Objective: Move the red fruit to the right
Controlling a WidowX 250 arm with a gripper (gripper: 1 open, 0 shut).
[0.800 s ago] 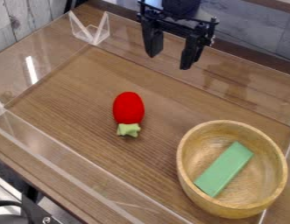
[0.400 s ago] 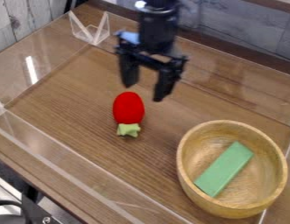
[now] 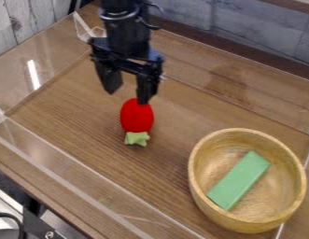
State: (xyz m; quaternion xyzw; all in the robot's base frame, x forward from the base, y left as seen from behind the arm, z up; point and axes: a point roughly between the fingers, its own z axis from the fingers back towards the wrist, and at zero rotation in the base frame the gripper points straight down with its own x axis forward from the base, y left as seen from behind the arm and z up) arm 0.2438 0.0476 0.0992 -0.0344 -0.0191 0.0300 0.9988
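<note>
The gripper (image 3: 128,91) hangs pointing down just above and behind the red fruit (image 3: 136,116), its two dark fingers (image 3: 109,82) spread wide apart with nothing between them. That wide stance looks meant to straddle the fruit's body before closing.

The fruit lies on its side on the wooden tabletop (image 3: 82,131), left of centre, well apart from the wooden bowl (image 3: 285,209) at the right, which holds a flat green block (image 3: 238,179). Its long axis runs roughly toward and away from the camera: the rounded red end points away, toward the gripper, and the pale green leafy cap points at the camera. Whether the fingers touch it yet is unclear.
</note>
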